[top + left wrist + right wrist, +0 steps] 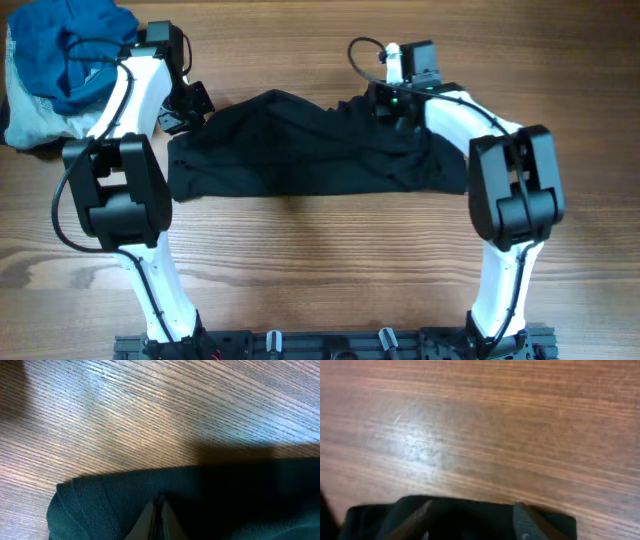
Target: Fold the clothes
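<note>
The clothes (pixel 300 150), a black soft garment, lie spread in a wide band across the middle of the wooden table. At their upper left corner my left gripper (pixel 192 108) is shut; in the left wrist view its fingertips (pixel 161 502) meet in the dark mesh fabric (pixel 100 505), pinching it near a folded edge. My right gripper (pixel 388 102) sits at the garment's upper right edge. Seen from the right wrist, the gripper (pixel 472 516) is open, its fingers (pixel 417 512) wide apart with black cloth (pixel 470 520) lying between them.
A bright blue garment (pixel 75 45) is heaped at the table's far left corner on a pale blue-white one (pixel 25 125), close behind the left arm. Bare wood (pixel 320 260) runs between the black garment and the arm bases at the front.
</note>
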{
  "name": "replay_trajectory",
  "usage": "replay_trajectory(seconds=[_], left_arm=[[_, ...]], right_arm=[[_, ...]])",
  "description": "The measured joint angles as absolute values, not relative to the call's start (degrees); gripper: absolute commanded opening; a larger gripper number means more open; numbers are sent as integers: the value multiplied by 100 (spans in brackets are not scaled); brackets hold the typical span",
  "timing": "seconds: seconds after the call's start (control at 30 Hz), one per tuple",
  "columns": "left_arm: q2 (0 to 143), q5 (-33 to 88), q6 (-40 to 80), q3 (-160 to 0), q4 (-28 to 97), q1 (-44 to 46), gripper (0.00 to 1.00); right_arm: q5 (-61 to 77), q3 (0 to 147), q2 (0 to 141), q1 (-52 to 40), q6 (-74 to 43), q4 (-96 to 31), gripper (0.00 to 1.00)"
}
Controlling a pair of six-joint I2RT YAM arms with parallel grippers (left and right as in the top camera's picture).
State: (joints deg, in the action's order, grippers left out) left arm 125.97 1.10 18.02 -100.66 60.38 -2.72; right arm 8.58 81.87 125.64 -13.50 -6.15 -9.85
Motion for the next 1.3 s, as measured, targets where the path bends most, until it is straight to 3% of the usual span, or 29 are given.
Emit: replay_trajectory(seconds=[0.07, 0.13, 0.3, 0.43, 0.5, 0.53, 0.57, 0.6, 0.63, 0.9, 1.23, 1.27, 1.3], left_arm=[[12597, 110, 1789, -10066, 6038, -272, 4], [12597, 110, 1789, -10066, 6018, -272, 4], [12597, 110, 1789, -10066, 6010, -272, 4], [12597, 110, 1789, -10066, 5977, -272, 4], [12597, 110, 1789, -10066, 5977, -272, 4], [12597, 110, 1789, -10066, 5977, -272, 4], [12597, 110, 1789, -10066, 5975, -272, 4], [12597, 110, 1789, -10066, 5977, -272, 4], [12597, 110, 1789, -10066, 5975, -272, 4], [12597, 110, 1789, -10066, 5975, -272, 4], [12597, 110, 1789, -10066, 5979, -272, 4], [12597, 110, 1789, -10066, 5979, -272, 4], [12597, 110, 1789, -10066, 5979, -272, 4]], right_arm=[[591, 8191, 12604, -1417, -716, -860, 21], [432, 8191, 12639, -1433, -825, -760, 15], [272, 8191, 12643, -1433, -880, -788, 4], [123, 8200, 12643, -1439, -913, -827, 4], [104, 8235, 12643, -1446, -913, -886, 4], [99, 8300, 12643, -1448, -913, -1020, 16], [99, 8370, 12643, -1448, -913, -1179, 42], [102, 8508, 12643, -1448, -904, -1485, 59], [99, 8667, 12643, -1448, -913, -1787, 60], [237, 9511, 12652, -1448, -934, -2932, 51], [82, 9511, 12890, -1455, -1131, -3218, 51], [40, 9511, 12916, -1455, -1131, -3175, 48], [25, 9513, 12923, -1455, -1133, -3170, 36]])
